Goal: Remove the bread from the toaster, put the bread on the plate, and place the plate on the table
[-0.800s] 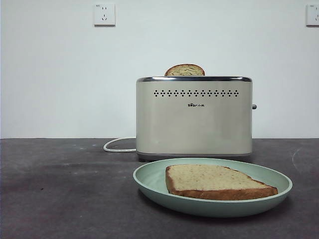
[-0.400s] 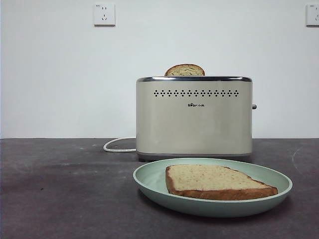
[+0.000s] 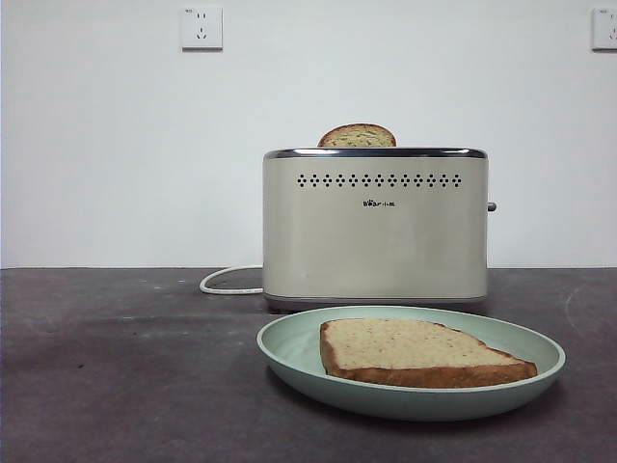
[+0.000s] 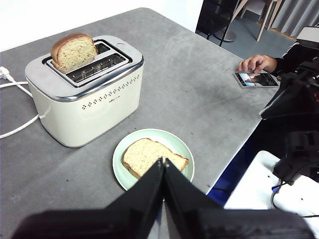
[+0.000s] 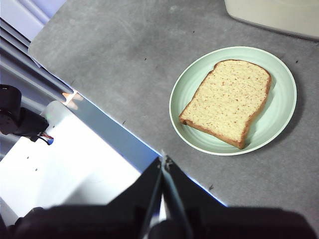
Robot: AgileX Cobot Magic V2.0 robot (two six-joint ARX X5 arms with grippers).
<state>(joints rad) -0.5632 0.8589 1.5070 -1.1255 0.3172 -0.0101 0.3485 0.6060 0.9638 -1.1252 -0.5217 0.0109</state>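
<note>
Front view, nearest item first: the mint-green plate (image 3: 411, 364) sits flat on the dark bench (image 3: 125, 367), right of centre. The bread (image 3: 420, 352), a tan speckled slice with a dark crust, lies flat inside the plate, within the rim. Just behind the plate, not touching it, stands the cream toaster (image 3: 375, 227) with its chrome top rim and two rows of black dots. A second slice (image 3: 358, 136) pokes its domed top out of the toaster's far slot. A white cord (image 3: 227, 282) loops from the toaster's left side across the bench. Two wall sockets (image 3: 201, 28) are mounted high on the white wall beyond.

No arm appears in the front view. Left wrist view: the left gripper (image 4: 163, 162) hangs above the bench edge near the plate, jaws pressed together at the tips, holding nothing. Right wrist view: the right gripper (image 5: 163, 160) sits off the bench edge, well apart from the plate, jaws likewise closed to a point and empty.

At the bench's far corner in the left wrist view, a person's hand (image 4: 256, 63) rests beside a phone (image 4: 255, 78).
</note>
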